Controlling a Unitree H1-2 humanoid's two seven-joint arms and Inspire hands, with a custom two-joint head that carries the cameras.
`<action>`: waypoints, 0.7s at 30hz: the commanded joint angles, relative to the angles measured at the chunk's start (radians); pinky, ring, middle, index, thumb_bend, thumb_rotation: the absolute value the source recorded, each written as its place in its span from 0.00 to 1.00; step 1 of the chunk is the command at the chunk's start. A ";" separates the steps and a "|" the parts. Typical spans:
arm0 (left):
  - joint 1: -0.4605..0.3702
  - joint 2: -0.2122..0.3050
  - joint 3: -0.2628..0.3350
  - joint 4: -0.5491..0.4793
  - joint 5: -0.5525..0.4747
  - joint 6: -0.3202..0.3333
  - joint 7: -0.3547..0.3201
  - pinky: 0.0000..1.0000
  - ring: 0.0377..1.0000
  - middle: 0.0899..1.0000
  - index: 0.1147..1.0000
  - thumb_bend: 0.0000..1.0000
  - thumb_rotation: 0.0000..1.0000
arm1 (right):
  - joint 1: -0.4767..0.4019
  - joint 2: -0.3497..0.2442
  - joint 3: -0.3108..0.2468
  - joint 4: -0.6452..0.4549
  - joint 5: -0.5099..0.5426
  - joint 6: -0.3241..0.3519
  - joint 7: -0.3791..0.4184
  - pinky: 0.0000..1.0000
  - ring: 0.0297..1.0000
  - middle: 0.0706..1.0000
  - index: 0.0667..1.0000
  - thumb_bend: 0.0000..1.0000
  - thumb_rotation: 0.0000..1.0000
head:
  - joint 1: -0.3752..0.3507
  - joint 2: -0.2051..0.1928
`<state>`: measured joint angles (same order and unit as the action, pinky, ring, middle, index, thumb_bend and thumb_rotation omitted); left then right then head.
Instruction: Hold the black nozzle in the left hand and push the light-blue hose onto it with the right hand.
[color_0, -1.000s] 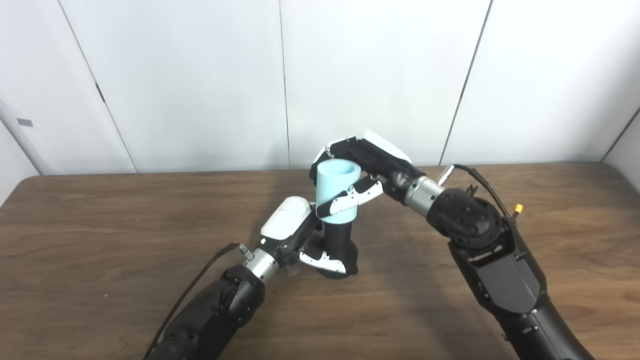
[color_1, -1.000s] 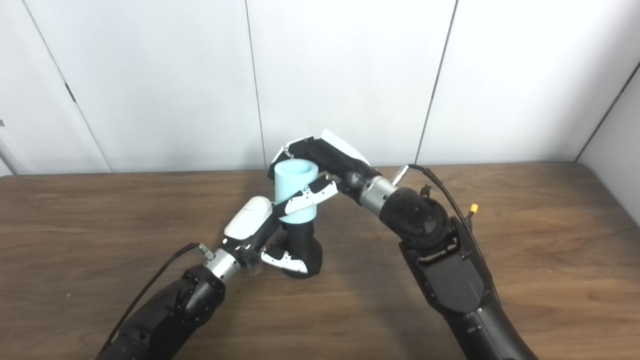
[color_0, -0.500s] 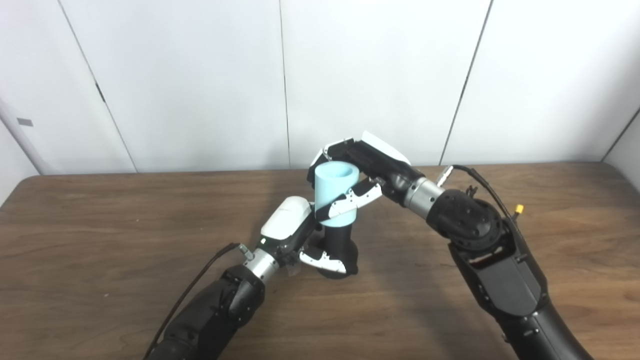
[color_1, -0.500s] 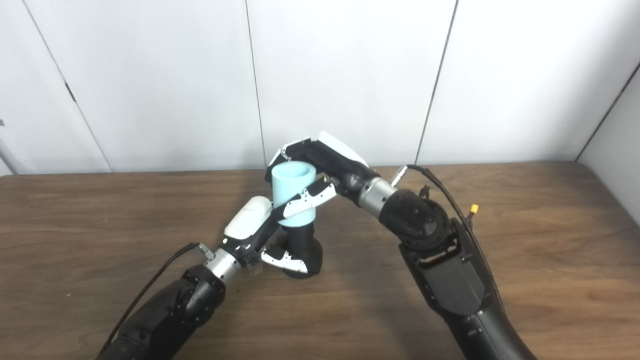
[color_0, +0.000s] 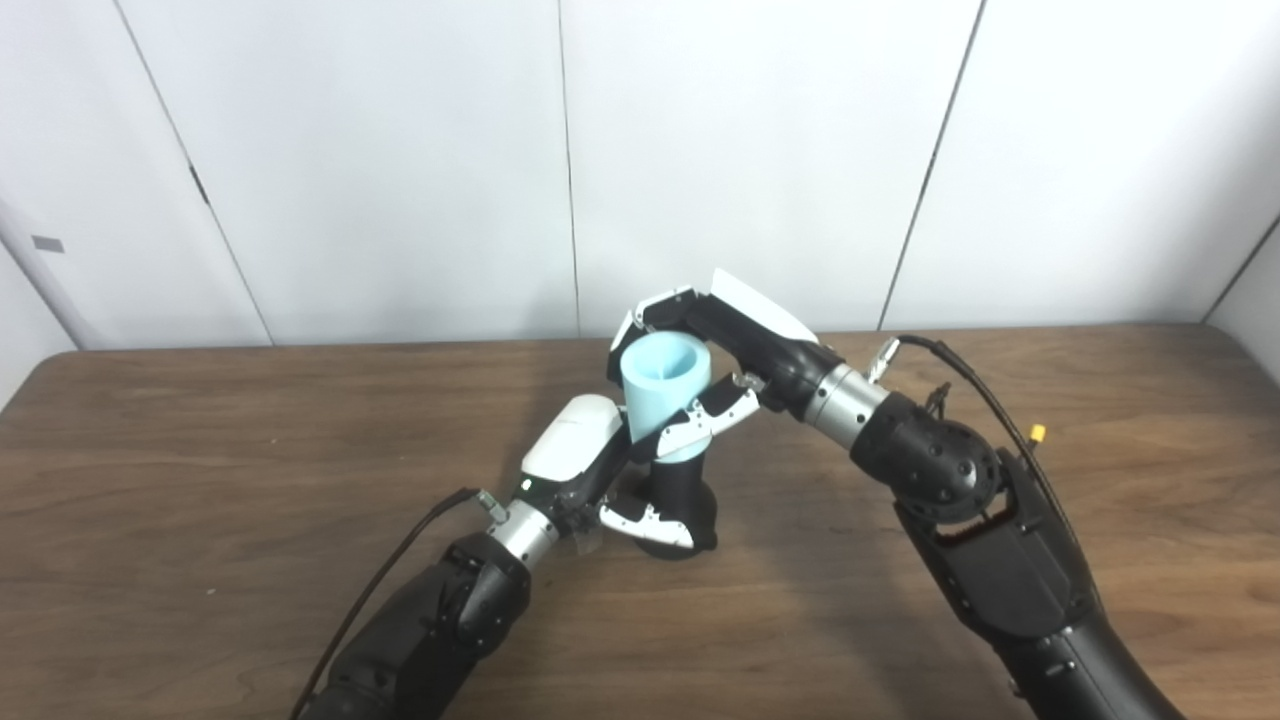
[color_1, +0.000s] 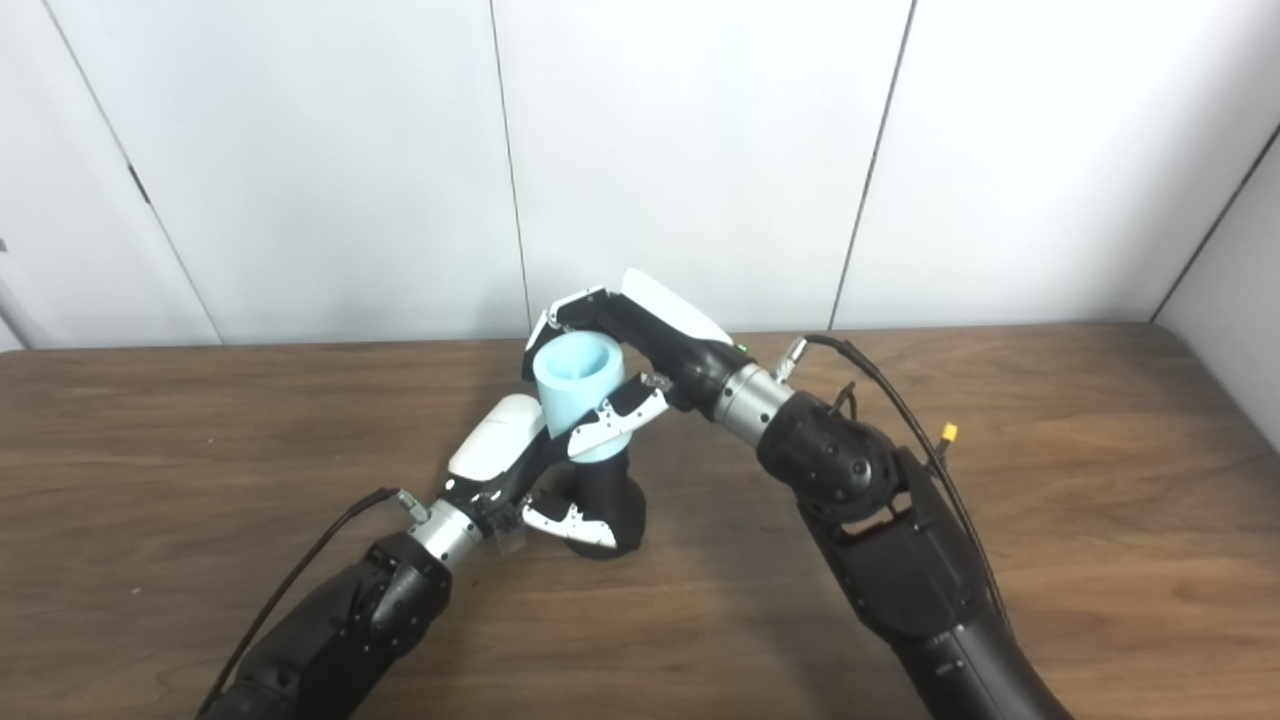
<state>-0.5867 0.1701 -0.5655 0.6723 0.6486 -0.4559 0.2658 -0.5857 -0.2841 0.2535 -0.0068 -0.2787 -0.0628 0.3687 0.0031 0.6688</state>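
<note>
Your light-blue hose (color_0: 662, 392) sits over the top of the black nozzle (color_0: 678, 497), tilted with its open mouth leaning toward the camera. You look mid-push: the nozzle's stem and flared base still show below the hose. Your right hand (color_0: 722, 345) is wrapped around the hose, fingers behind and thumb across the front. Just left of the nozzle, your left hand (color_0: 590, 470) is closed on its base, which rests on the wooden table (color_0: 200, 470). Next, straighten the hose over the nozzle and press down while the left hand braces. The right eye view shows slightly more of the nozzle's right flank.
</note>
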 joint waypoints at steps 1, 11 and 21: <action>0.235 -0.006 -0.065 0.094 0.046 0.083 -0.078 0.44 0.51 0.40 0.43 0.53 0.00 | -0.040 -0.023 -0.026 -0.009 -0.023 -0.113 -0.056 0.37 0.42 0.46 0.45 0.50 0.00 | 0.001 0.002; 0.246 0.002 -0.068 0.075 0.046 0.084 -0.080 0.42 0.50 0.40 0.43 0.53 0.00 | -0.047 -0.010 -0.048 -0.004 -0.034 -0.130 -0.073 0.37 0.42 0.46 0.45 0.50 0.00 | 0.000 0.014; 0.252 0.008 -0.064 0.066 0.041 0.085 -0.085 0.44 0.50 0.40 0.43 0.53 0.00 | -0.058 0.026 -0.075 0.000 -0.036 -0.092 -0.103 0.36 0.42 0.45 0.45 0.50 0.00 | -0.005 0.024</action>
<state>-0.5620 0.1728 -0.5627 0.6236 0.6468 -0.4227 0.2551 -0.5818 -0.2688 0.2253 0.0215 -0.3091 -0.1457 0.3387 -0.0015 0.6918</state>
